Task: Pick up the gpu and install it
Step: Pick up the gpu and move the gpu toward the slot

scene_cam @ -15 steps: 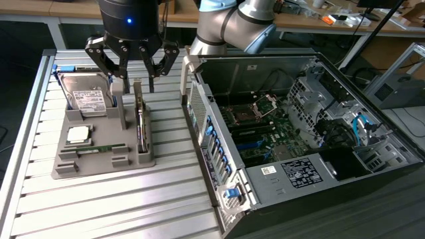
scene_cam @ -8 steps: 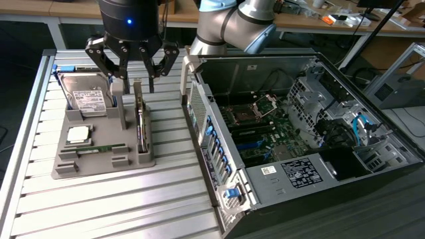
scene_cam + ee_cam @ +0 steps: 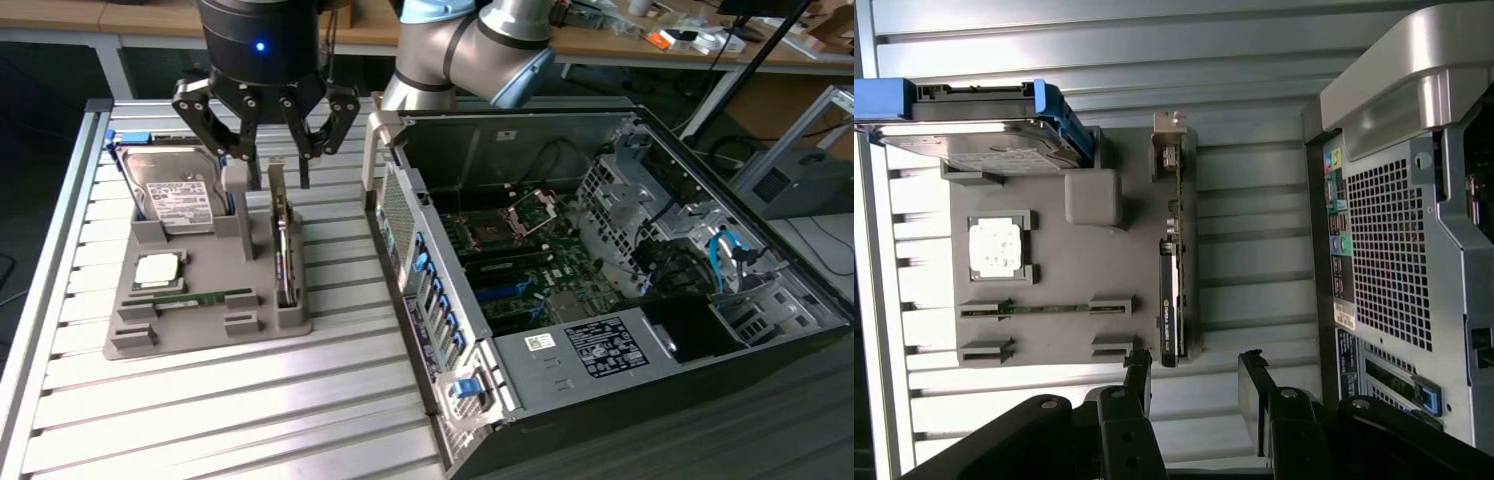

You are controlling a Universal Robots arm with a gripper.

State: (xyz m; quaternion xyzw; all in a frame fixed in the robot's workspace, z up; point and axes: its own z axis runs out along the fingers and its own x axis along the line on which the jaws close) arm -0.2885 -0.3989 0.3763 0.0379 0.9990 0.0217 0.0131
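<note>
The gpu (image 3: 282,238) is a thin dark card with a silvery end bracket. It stands on edge in a slot at the side of the grey holder (image 3: 200,335) that faces the computer case. My gripper (image 3: 278,158) hangs open above the card's near end, its fingers spread to either side and touching nothing. In the wrist view the gpu (image 3: 1172,262) lies lengthwise ahead of the gripper (image 3: 1195,362). One black fingertip (image 3: 1139,365) is close to the card's dark end, with nothing between the fingers.
The holder (image 3: 1054,230) also carries a silver hard drive (image 3: 174,190), a square processor (image 3: 158,268) and a green memory stick (image 3: 187,297). The open computer case (image 3: 601,280) lies at the exterior view's right, motherboard exposed. Everything rests on a slatted metal table (image 3: 240,420).
</note>
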